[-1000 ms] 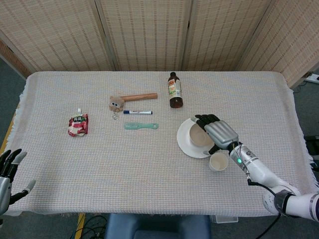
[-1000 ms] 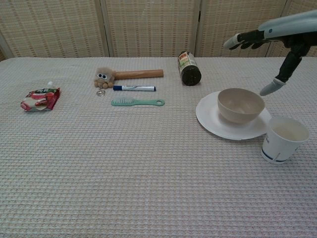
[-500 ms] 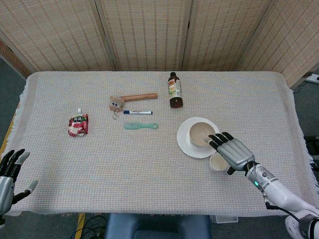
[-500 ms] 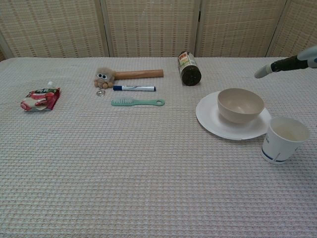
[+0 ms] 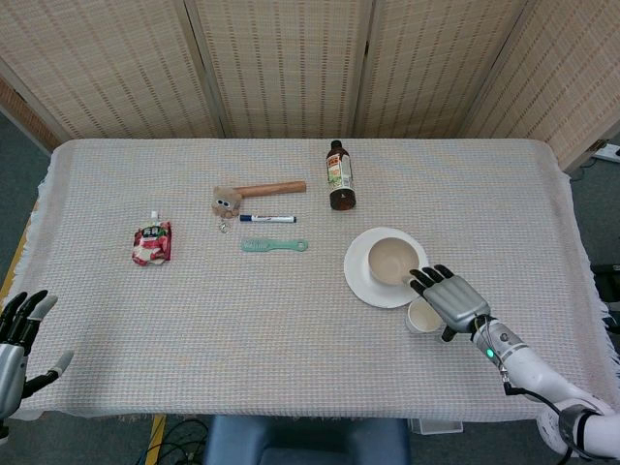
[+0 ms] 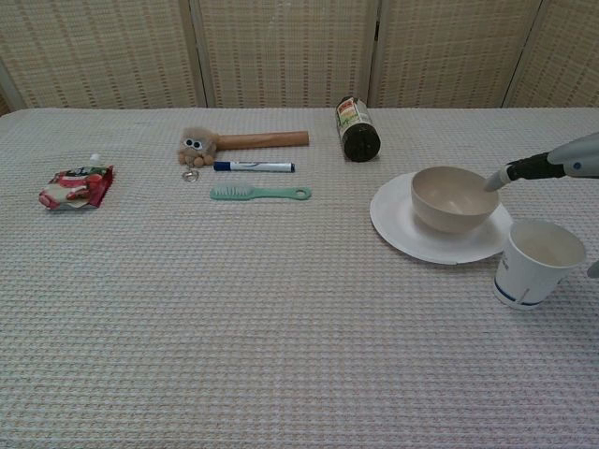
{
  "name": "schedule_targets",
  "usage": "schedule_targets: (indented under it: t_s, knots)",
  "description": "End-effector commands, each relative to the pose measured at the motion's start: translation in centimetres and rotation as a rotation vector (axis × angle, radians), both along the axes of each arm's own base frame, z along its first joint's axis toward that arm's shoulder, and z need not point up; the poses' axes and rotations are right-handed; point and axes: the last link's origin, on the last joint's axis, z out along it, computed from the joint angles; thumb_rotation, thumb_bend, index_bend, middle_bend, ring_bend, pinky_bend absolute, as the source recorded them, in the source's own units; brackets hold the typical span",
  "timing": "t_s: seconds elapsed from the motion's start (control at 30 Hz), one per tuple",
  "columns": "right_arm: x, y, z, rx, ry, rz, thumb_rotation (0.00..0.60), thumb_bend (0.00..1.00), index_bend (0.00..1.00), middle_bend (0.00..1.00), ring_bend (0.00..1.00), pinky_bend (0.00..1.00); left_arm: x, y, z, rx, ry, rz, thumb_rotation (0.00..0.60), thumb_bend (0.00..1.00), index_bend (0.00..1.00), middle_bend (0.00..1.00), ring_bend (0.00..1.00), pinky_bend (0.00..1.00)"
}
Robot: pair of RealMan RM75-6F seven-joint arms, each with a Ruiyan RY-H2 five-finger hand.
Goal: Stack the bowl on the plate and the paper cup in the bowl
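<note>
Already the bowl (image 5: 391,260) sits on the plate (image 5: 360,282); the paper cup (image 5: 423,316) stands beside the plate. Our right hand (image 5: 453,300) hovers spread and empty above it. Light and crushable, we'd grip its wall gently.

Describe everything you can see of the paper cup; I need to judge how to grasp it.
The paper cup is white with a dark band near its base, upright, open end up, and looks empty. It stands on the woven tablecloth just beside the white plate, at the plate's near-right edge. The right hand hovers over it with fingers spread; no contact shows.
</note>
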Motion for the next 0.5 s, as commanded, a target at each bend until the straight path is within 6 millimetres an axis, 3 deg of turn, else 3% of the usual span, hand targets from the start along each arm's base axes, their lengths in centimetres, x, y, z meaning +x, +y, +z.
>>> schedule_targets:
  t_s: [0.03, 0.5]
  knots:
    - [-0.1, 0.0, -0.3, 0.006, 0.001, -0.001, 0.6, 0.07, 0.11, 0.0, 0.0, 0.0, 0.0, 0.0, 0.0, 0.0, -0.001, 0.0, 0.6, 0.26, 0.15, 0.16, 0.11, 0.45]
    - [-0.8, -0.3, -1.4, 0.005, 0.015, 0.004, 0.6, 0.11, 0.3, 0.0, 0.0, 0.0, 0.0, -0.1, 0.2, 0.01, -0.005, 0.001, 0.6, 0.26, 0.15, 0.16, 0.11, 0.45]
